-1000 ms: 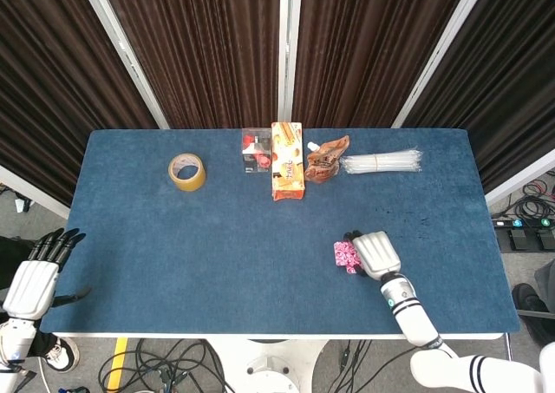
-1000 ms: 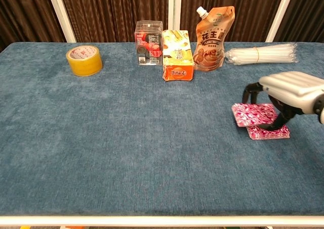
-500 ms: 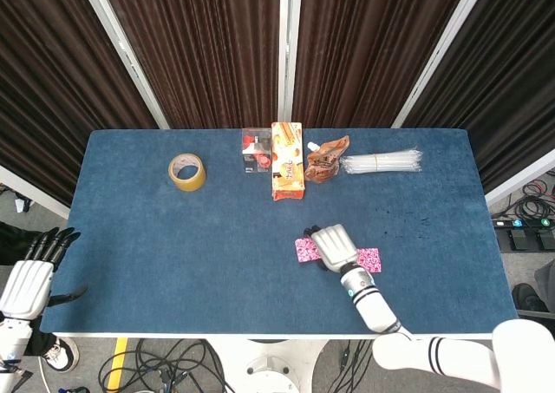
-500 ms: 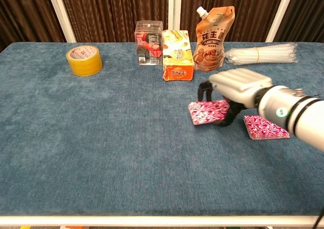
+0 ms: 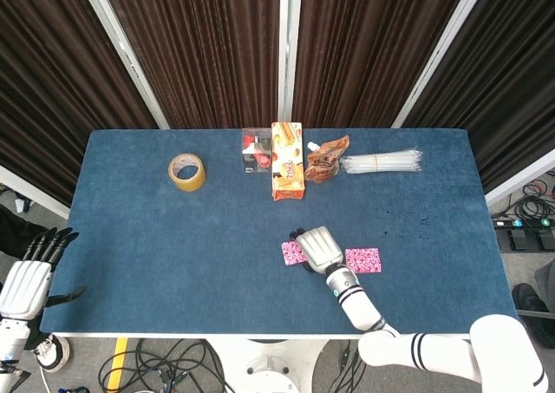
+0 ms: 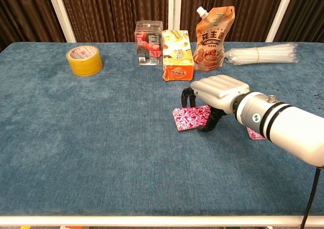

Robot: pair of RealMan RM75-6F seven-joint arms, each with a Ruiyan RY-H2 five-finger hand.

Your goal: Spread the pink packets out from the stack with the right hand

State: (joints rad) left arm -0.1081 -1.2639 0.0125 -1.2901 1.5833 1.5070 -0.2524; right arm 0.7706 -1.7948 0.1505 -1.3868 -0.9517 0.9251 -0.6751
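My right hand [image 5: 318,247] [image 6: 217,90] arches over one pink patterned packet [image 5: 292,252] [image 6: 188,118] at the table's front middle. It grips the packet between its dark fingertips at the far edge and the thumb on the near right side. The packet's left half pokes out from under the hand. A second pink packet [image 5: 362,260] [image 6: 254,134] lies flat to the right, apart from the first and partly hidden behind the forearm in the chest view. My left hand [image 5: 26,284] hangs off the table's front left corner, fingers apart and holding nothing.
Along the back of the blue table [image 5: 173,254] stand a yellow tape roll [image 5: 186,171] [image 6: 84,60], a clear box [image 6: 148,43], an orange snack box [image 6: 177,54], a peanut pouch [image 6: 214,32] and a bundle of clear straws [image 6: 260,53].
My right hand slid the top pink packet leftward off the stack, leaving the other packet behind on the right. The gap between the two has widened. The left hand barely moved.
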